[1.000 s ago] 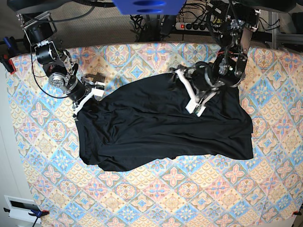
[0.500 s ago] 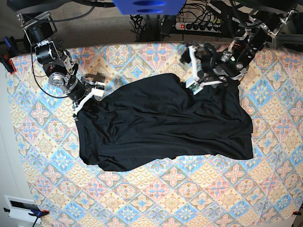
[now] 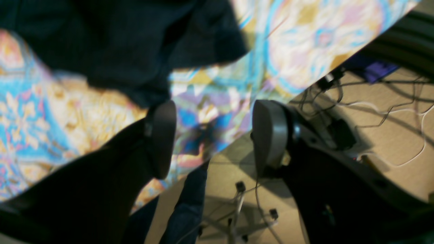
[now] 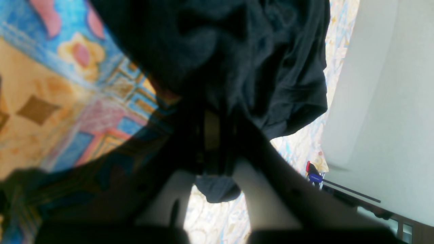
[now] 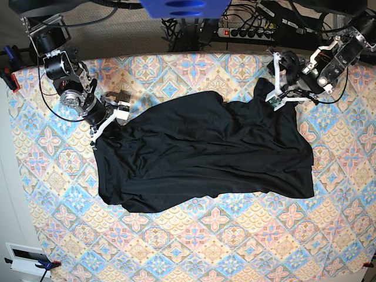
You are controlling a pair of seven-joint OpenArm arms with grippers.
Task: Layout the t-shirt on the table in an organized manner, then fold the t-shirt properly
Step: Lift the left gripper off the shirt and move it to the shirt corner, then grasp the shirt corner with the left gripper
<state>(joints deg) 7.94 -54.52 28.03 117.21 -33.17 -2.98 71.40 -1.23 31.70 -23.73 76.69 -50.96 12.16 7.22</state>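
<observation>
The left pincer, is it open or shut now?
Open. In the left wrist view the left pincer has its two fingers apart, with only the table's edge and the floor between them, no t-shirt.

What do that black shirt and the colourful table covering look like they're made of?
The t-shirt looks like thin, soft knit fabric with a slight sheen: it drapes in fine wrinkles. The table seems covered by a matte printed cloth, tile-patterned; it could be woven cotton or coated cloth.

Lying spread but wrinkled across the middle of the table [image 5: 194, 247]: the black shirt [image 5: 200, 155], thin and faintly shiny, printless. Bunching into folds at its upper corners. Covering part of the pastel diamond-tiled cloth, touching it except at the corner the right pincer holds up.
</observation>
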